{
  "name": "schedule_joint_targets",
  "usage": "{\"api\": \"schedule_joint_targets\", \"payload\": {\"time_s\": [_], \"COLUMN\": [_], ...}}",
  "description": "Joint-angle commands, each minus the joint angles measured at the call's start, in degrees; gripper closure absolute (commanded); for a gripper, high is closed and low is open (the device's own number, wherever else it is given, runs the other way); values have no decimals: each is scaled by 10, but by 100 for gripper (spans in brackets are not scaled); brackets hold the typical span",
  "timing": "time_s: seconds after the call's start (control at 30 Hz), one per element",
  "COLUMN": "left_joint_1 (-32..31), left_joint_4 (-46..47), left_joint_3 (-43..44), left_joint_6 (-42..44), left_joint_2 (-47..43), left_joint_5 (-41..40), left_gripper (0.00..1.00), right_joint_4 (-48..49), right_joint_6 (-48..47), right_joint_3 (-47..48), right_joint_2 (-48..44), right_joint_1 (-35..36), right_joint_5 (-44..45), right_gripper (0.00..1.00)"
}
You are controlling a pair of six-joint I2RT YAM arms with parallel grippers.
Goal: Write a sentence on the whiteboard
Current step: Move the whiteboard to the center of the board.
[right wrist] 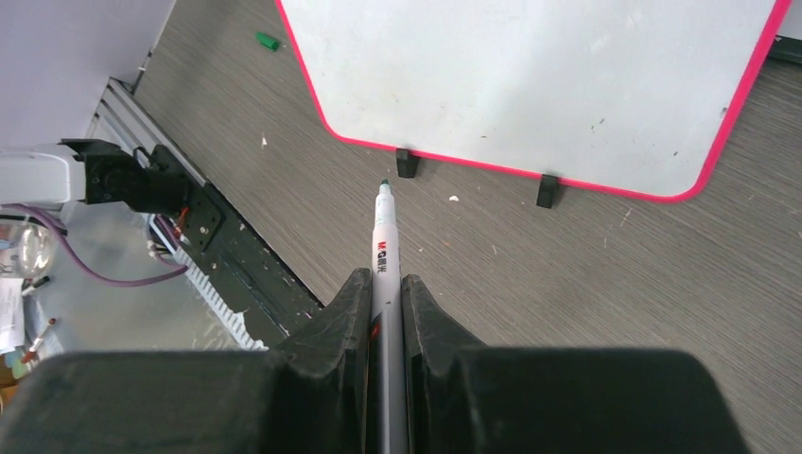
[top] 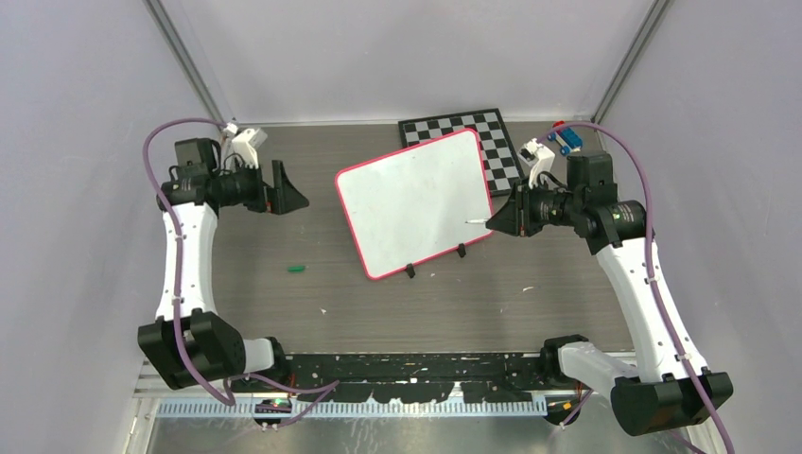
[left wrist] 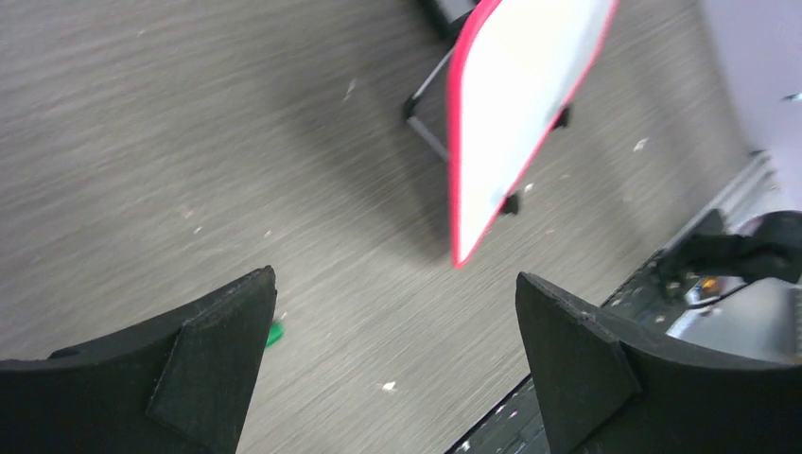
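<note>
The right claw [right wrist: 385,279], clenched on a marker [right wrist: 382,236], aims it left at the nearby blank whiteboard [top: 413,200]; the left claw [left wrist: 395,277] gapes, farther off.

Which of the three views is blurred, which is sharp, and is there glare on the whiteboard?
Left wrist view: blurred, the whiteboard and the grain of the table look smeared. Right wrist view: sharp, the print on the marker is crisp. Top external view: even light, no bright glare spot on the board.
</note>
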Motion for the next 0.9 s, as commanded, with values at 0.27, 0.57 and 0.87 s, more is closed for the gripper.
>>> {"api": "schedule_joint_targets", "payload": {"time_s": [0.27,0.57,0.87], "left_joint_1": [-9,-44,-65], "left_joint_4": [386,462,472], "left_joint_3": [-110,-138,-125], "left_joint_6": [-292,-318,-301], "left_joint_2": [26,72,126], "left_joint_5": [208,159,155], "left_gripper": [7,11,15], "right_joint_4": [45,68,70], "right_joint_6": [28,42,28], "right_joint_3": [17,19,20], "right_joint_2": [3,37,61], "right_joint_1": [0,1,16], "right_joint_5": [-65,-100,-115], "right_gripper": [100,100,100]}}
